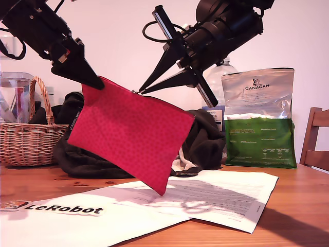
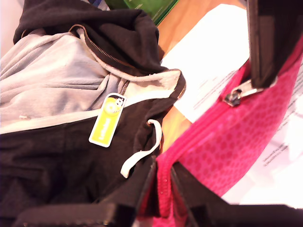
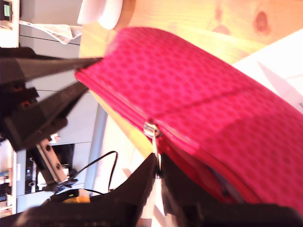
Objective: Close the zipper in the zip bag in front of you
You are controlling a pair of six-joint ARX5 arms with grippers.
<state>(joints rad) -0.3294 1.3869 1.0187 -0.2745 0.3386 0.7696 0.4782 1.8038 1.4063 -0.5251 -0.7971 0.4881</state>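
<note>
The red-pink zip bag [image 1: 128,134] hangs tilted in the air above the table, held by both grippers. My first gripper [image 1: 96,82], on the exterior view's left, is shut on the bag's upper corner [image 2: 163,189]. My second gripper [image 1: 140,91] is shut on the zipper's small silver pull tab [image 3: 151,135], part-way along the top edge. From the held corner to the pull [image 2: 234,97] the zipper looks closed. Past the pull, the bag [image 3: 213,94] gapes a little.
A dark hoodie [image 1: 205,139] with a yellow tag [image 2: 108,119] lies behind the bag. A wicker basket [image 1: 31,134] stands at the exterior view's left, a green-and-silver Canagan bag [image 1: 259,118] and a chair [image 1: 316,139] at its right. White papers [image 1: 221,195] cover the wooden table.
</note>
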